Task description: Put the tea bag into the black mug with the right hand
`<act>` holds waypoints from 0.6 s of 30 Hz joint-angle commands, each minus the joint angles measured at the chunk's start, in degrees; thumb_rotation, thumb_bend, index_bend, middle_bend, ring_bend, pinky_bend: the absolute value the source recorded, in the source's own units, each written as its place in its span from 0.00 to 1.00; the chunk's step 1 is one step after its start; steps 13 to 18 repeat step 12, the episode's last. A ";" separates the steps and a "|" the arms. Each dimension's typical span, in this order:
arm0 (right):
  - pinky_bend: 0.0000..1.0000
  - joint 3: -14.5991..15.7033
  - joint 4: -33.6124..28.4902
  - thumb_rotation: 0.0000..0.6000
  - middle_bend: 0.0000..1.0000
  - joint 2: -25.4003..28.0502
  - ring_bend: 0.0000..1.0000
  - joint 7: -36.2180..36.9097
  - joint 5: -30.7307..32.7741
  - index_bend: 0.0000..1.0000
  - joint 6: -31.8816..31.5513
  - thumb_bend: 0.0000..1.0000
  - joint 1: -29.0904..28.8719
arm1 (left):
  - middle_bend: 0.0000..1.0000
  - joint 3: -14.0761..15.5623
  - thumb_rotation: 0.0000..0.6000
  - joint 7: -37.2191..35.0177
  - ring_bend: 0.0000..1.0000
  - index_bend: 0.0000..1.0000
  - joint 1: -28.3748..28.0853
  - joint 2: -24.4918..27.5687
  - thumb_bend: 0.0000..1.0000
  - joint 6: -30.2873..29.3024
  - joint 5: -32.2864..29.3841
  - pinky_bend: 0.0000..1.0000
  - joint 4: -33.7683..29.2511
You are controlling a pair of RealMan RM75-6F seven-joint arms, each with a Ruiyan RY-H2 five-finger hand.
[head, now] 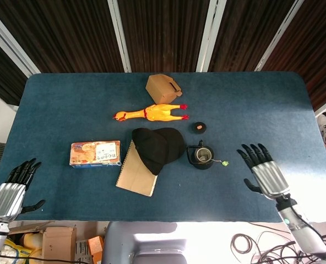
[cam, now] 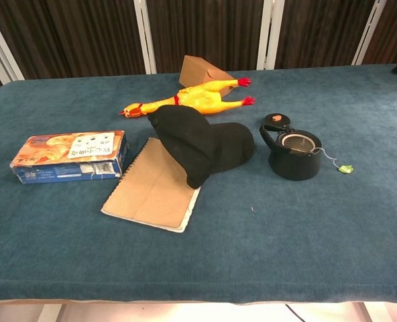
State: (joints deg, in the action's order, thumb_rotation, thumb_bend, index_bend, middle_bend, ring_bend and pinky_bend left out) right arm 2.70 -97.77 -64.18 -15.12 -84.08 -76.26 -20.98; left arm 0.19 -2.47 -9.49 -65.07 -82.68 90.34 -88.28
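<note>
The black mug (head: 201,156) (cam: 293,155) stands right of the black cap, handle toward the left. The tea bag lies inside it; its string runs over the rim to a small green tag (head: 225,163) (cam: 346,169) lying on the cloth right of the mug. My right hand (head: 265,172) hovers near the table's front right, well clear of the mug, fingers spread and holding nothing. My left hand (head: 10,189) stays at the front left corner, fingers apart, empty. Only a bit of my right hand shows in the chest view.
A black cap (head: 157,147) overlaps a brown notebook (head: 136,176). A snack box (head: 95,153) lies to the left. A yellow rubber chicken (head: 152,113), a brown cardboard box (head: 163,88) and a small black disc (head: 199,127) sit behind the mug on the blue table (head: 262,110).
</note>
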 commanded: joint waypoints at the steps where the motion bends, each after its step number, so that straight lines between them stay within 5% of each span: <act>1: 0.00 1.01 -1.82 1.00 0.02 2.00 0.00 1.92 1.68 0.06 -10.66 0.26 9.13 | 0.01 0.11 1.00 0.62 0.00 0.02 0.21 -0.12 0.06 -0.51 0.40 0.12 -0.19; 18: 0.00 0.38 2.01 1.00 0.02 0.96 0.00 6.64 0.37 0.00 -13.05 0.26 13.47 | 0.01 0.60 1.00 1.52 0.00 0.02 0.48 -1.39 0.05 -2.22 2.89 0.12 0.76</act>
